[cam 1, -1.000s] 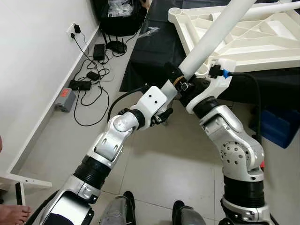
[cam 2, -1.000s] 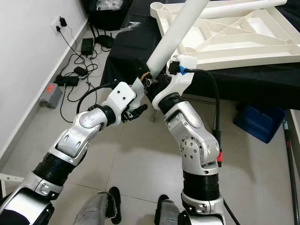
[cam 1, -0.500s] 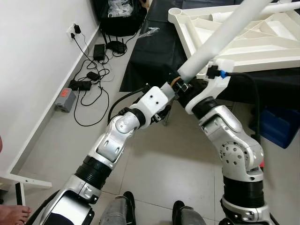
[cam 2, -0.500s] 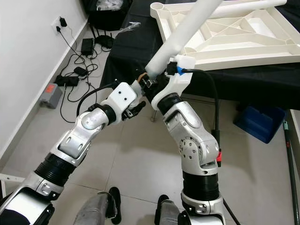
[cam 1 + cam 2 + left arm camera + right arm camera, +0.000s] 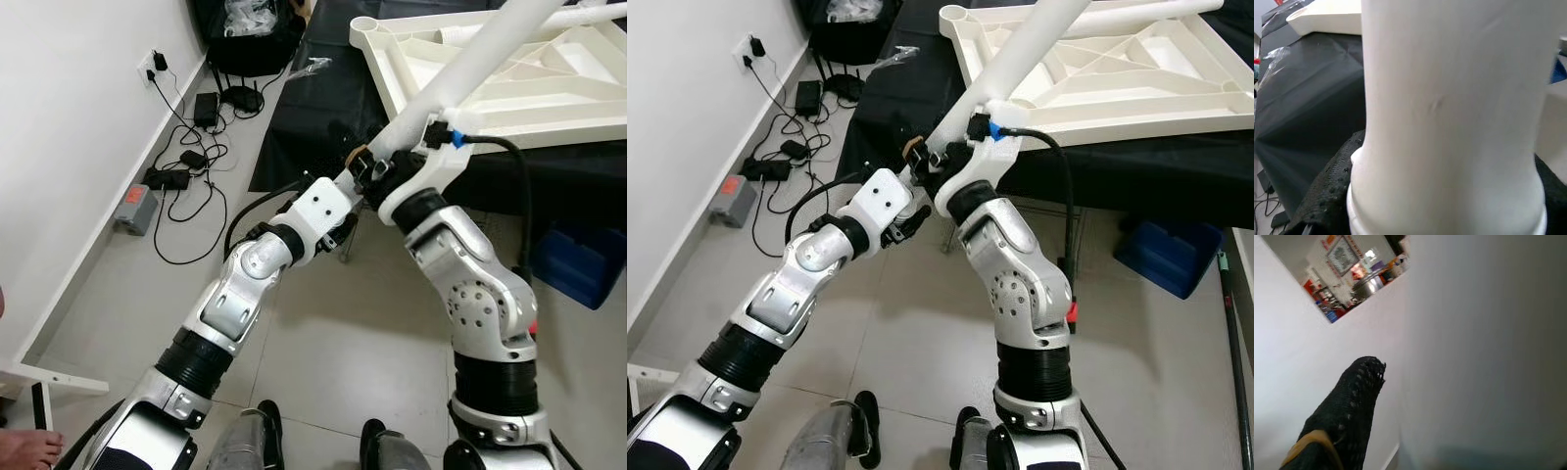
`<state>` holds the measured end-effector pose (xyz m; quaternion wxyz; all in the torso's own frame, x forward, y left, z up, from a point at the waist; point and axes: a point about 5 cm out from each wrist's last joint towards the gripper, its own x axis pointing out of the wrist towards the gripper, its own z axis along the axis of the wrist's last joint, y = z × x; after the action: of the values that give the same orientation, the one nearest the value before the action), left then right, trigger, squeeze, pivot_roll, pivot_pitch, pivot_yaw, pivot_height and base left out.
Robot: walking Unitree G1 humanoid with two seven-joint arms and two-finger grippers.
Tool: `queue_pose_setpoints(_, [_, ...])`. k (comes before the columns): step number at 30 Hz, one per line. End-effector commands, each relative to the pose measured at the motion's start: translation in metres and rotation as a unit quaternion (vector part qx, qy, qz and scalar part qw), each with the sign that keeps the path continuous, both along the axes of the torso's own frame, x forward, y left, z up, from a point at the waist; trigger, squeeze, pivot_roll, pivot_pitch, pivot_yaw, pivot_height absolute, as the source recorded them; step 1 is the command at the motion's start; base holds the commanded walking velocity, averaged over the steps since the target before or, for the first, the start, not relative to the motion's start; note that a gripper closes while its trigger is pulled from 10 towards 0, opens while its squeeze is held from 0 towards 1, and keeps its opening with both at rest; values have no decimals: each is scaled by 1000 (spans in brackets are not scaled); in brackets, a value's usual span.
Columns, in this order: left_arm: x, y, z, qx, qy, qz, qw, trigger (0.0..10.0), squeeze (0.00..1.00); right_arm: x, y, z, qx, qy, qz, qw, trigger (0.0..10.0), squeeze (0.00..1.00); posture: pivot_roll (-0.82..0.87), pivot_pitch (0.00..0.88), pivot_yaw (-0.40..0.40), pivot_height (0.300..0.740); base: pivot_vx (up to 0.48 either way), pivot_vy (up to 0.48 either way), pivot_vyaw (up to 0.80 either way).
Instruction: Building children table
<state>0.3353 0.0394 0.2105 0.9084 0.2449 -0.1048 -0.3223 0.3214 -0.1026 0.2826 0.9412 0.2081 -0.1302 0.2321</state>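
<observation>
From the left eye view, both silver arms reach forward and up to the lower end of a long white table leg [image 5: 470,64], which slants up and away over the upturned white tabletop [image 5: 549,88]. That tabletop lies ribbed side up on a table draped in black cloth [image 5: 323,108]. The left tool [image 5: 361,168] meets the leg's bottom end from below, and the right tool [image 5: 397,147] comes at the same end from the other side; the two wrists sit just beside each other. On the tiled floor [image 5: 323,343] along the wall [image 5: 69,117] lie black cables and power adapters [image 5: 191,147], and a blue box [image 5: 578,264] sits under the table's edge.

The right eye view shows the same knot of arms, with the leg's foot well below the tabletop's round corner socket [image 5: 955,15].

In the left wrist view the leg [image 5: 1449,117] stands very close, upright between two black textured fingers [image 5: 1327,196], one on each side and pressed to its ringed base, so this tool is clamped on the leg.

In the right wrist view one black finger [image 5: 1347,411] shows beside the leg's pale surface [image 5: 1484,347]; I cannot tell whether this tool has a grip on it.
</observation>
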Motion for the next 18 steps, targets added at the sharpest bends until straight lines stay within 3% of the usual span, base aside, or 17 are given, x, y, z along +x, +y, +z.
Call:
queue_pose_setpoints(1, [-9,-12,0,4,-11,-25,1000,10000,0,3,-1,2,10,0,-10,1000,10000,0,140,241,25,740,0,0,0])
queue_pose_setpoints(14, [-9,-13,2,6,-22,-22,999,10000,0,6,3,3,29,11,-3,1000,10000,0,140,246,25,740,0,0,0])
queue_pose_setpoints(15, [-8,-13,2,6,-23,-21,1000,10000,0,6,3,2,36,15,1,999,8314,0,140,248,24,740,0,0,0])
queue_pose_setpoints(18, [-8,-12,2,7,-24,-20,1000,10000,0,6,4,2,41,18,4,999,8314,0,140,248,24,740,0,0,0])
